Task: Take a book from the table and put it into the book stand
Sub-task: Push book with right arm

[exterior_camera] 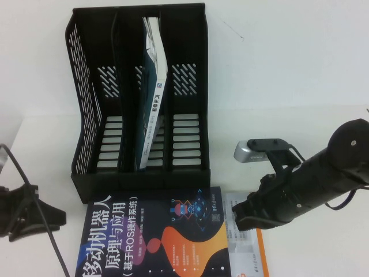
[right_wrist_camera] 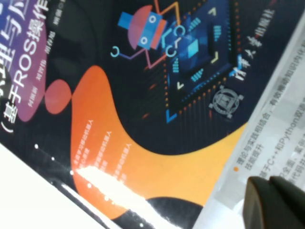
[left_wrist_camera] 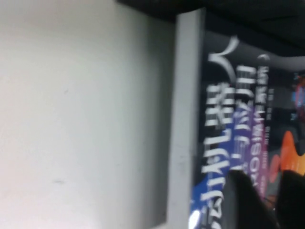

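The book (exterior_camera: 161,242) lies flat on the white table (exterior_camera: 300,75) in front of the black book stand (exterior_camera: 81,104); it has a dark navy cover, a white Chinese title and orange-purple shapes. My left gripper (exterior_camera: 55,218) is low at the book's left edge. In the left wrist view its open gripper (left_wrist_camera: 264,180) is over the cover (left_wrist_camera: 248,119). My right gripper (exterior_camera: 239,222) is at the book's right side, over a white-and-orange book. In the right wrist view it (right_wrist_camera: 264,183) is shut and empty beside the cover (right_wrist_camera: 143,95).
A thin dark-teal book (exterior_camera: 153,98) leans in the stand's middle slot; the two outer slots hold nothing. The white-and-orange book (exterior_camera: 253,254) lies partly under the dark book's right edge and also shows in the right wrist view (right_wrist_camera: 276,143). Bare table (left_wrist_camera: 86,119) lies to the left.
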